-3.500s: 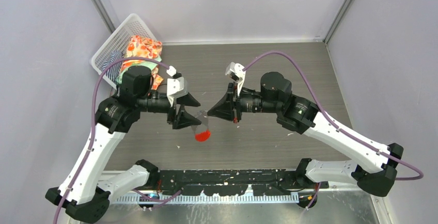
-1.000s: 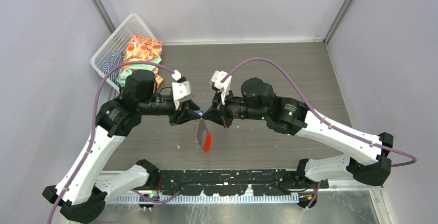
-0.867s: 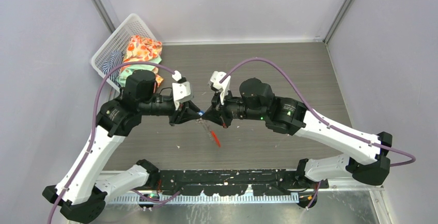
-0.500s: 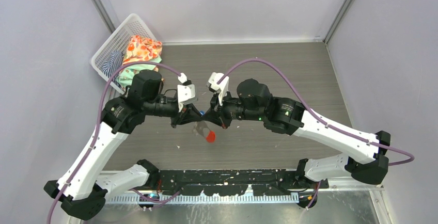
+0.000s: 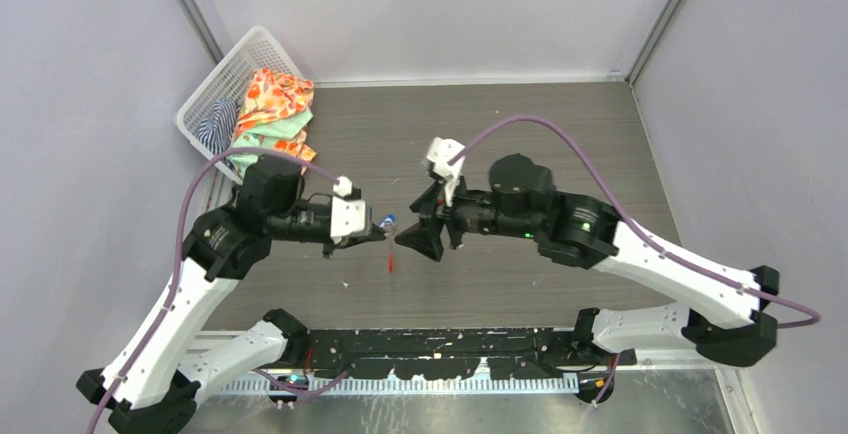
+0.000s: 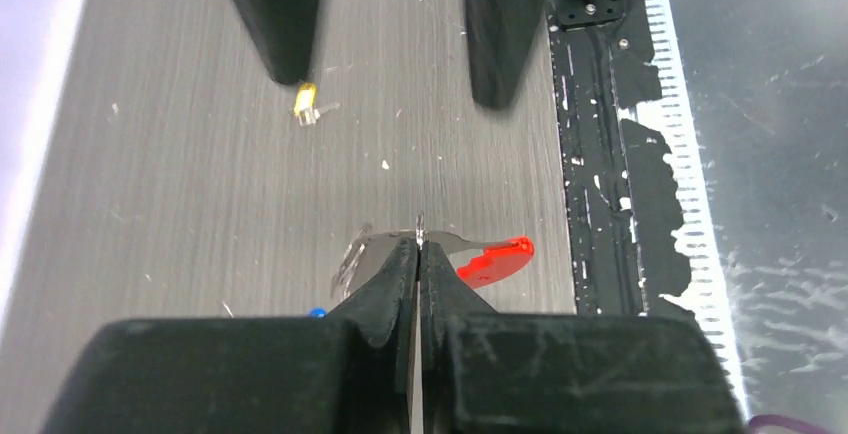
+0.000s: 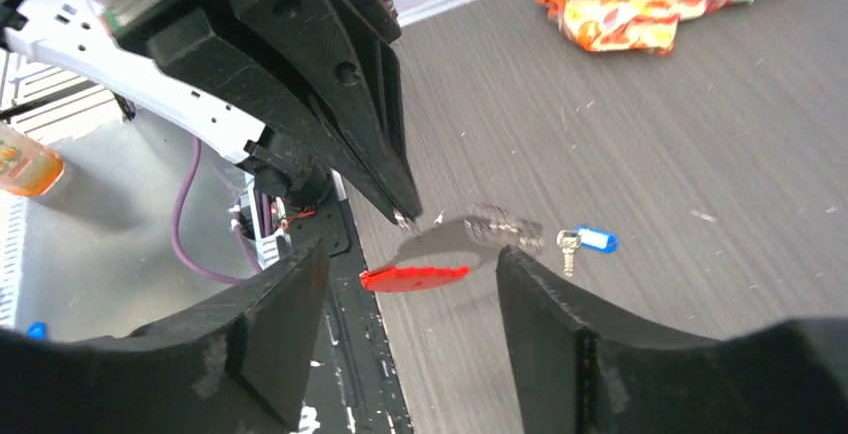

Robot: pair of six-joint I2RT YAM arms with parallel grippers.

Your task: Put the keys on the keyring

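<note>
Jaws of my left gripper [image 6: 418,249] are pressed together, pinching the grey metal keyring [image 6: 385,251], its flat red oval tag [image 6: 495,260] hanging beside them. My right gripper [image 5: 405,239] hovers just beyond, spread wide. I see the blue-headed metal key [image 7: 588,240] near the ring; the yellow-headed key [image 6: 305,104] lies on the tabletop [image 6: 180,204] farther off.

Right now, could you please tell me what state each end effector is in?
Left end effector: closed, holding the keyring.
Right end effector: open, holding nothing.
</note>
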